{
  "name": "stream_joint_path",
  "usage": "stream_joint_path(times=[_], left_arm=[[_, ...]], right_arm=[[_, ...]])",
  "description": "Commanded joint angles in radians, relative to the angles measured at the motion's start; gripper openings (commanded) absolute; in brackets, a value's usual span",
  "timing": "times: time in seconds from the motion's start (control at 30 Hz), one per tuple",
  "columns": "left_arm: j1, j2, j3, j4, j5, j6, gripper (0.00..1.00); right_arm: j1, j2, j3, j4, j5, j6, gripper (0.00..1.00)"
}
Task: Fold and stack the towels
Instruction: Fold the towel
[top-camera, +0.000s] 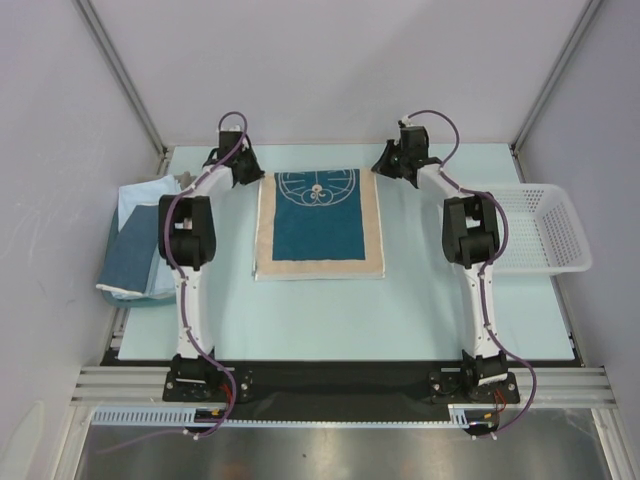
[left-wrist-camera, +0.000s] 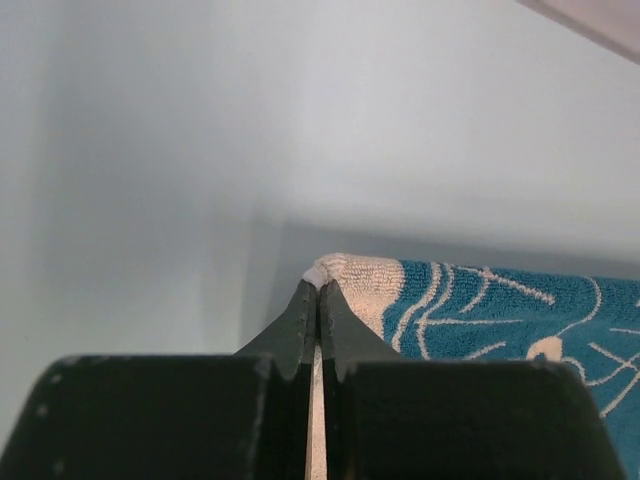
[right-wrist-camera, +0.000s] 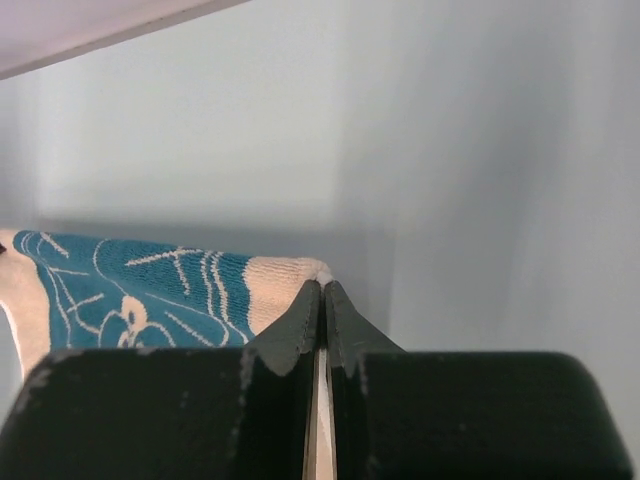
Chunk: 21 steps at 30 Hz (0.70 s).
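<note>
The left fingers (left-wrist-camera: 298, 325) and right fingers (right-wrist-camera: 342, 322) each clamp shut on a far corner of the teal towel (top-camera: 320, 230), and should rise together to keep its fold square.

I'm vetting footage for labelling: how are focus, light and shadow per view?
Top external: even light, sharp, no glare on the teal towel. Left wrist: left fingers dark with little detail, towel corner crisp, soft shadow behind. Right wrist: right fingers likewise.

No readable text, labels or numbers
</note>
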Motion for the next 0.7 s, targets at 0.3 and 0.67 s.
stream_joint_path(times=[0.3, 0.67], left_arm=[[0.021, -0.321, -0.362, 0.446, 0.093, 0.002, 0.0], [0.021, -0.521, -0.639, 0.566, 0.159, 0.008, 0.0]], right_arm=[[-0.018, -0.26, -0.199, 0.198, -0.01, 0.009, 0.01], [-0.015, -0.433, -0.484, 0.278, -0.032, 0.044, 0.0]])
